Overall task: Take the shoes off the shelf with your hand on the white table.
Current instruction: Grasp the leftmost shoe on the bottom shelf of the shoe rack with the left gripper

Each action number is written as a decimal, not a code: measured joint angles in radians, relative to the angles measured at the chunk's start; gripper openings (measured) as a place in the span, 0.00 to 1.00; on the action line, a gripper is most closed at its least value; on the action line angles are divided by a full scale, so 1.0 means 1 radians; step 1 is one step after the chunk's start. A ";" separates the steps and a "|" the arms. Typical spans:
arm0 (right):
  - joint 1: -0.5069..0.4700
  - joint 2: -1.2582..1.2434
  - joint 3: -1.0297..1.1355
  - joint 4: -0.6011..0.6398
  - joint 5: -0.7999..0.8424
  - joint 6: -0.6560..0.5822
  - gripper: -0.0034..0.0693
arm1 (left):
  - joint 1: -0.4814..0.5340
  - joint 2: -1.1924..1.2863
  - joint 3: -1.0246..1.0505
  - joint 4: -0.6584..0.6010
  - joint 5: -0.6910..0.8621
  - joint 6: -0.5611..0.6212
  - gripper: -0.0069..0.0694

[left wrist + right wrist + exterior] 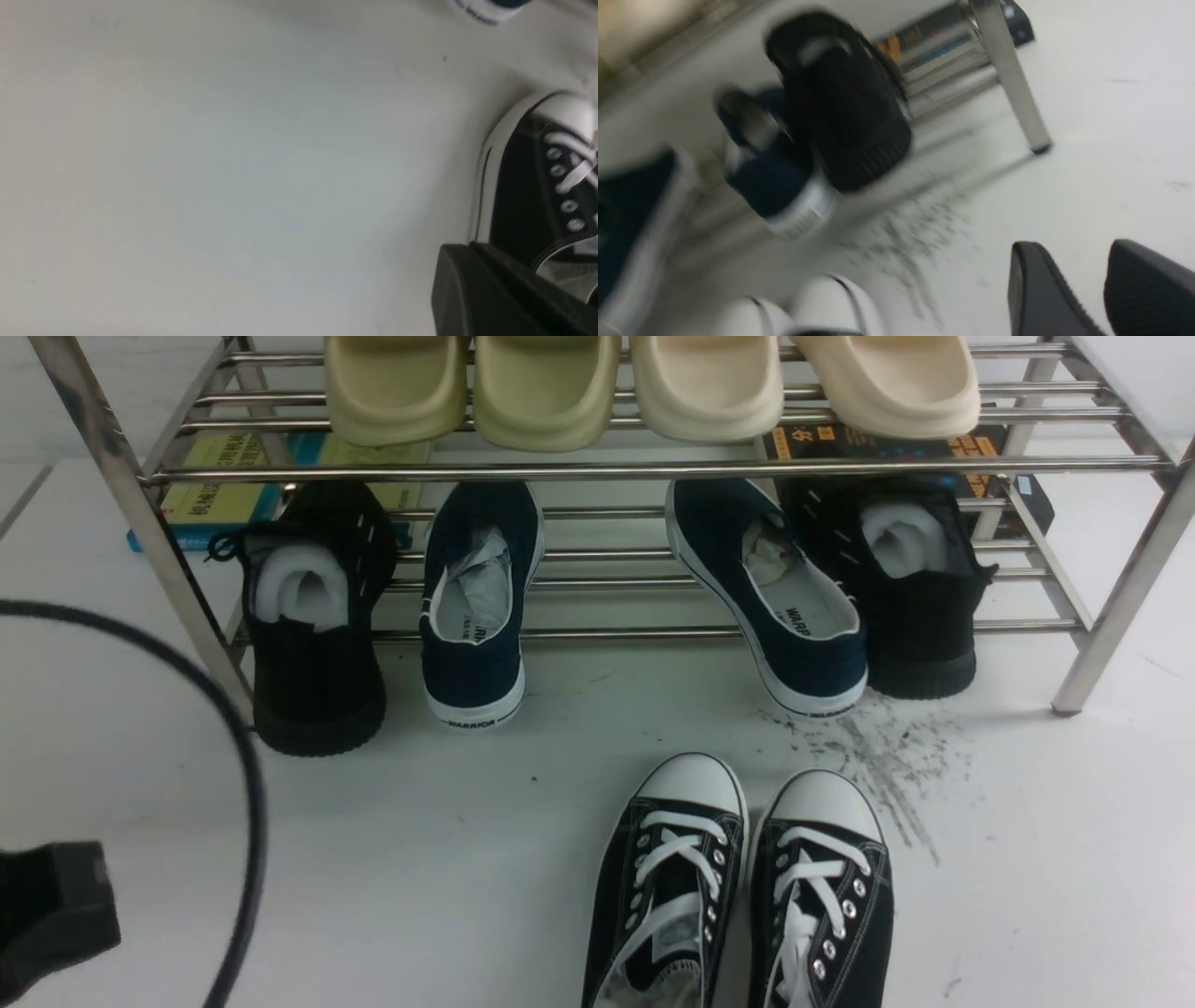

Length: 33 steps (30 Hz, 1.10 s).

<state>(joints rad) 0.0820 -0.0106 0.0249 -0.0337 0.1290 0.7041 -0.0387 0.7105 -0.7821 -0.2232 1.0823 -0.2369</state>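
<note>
The left jaws show in the front view as a matte black, blocky housing at about eight o'clock, with a thick black cable looping past it. Up close, one black finger has a hard, angular edge. The right jaws are two dark, rounded pads with fine ribbed faces.

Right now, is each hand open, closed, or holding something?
Left hand: closed.
Right hand: open, holding nothing.
</note>
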 joint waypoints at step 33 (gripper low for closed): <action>0.011 0.058 -0.447 -0.131 0.263 0.164 0.03 | -0.219 0.757 -0.592 -0.042 -0.016 0.103 0.46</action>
<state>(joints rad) 0.0934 0.0471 -0.4219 -0.1643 0.3920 0.8682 -0.2572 1.4676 -1.3745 -0.2648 1.0666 -0.1338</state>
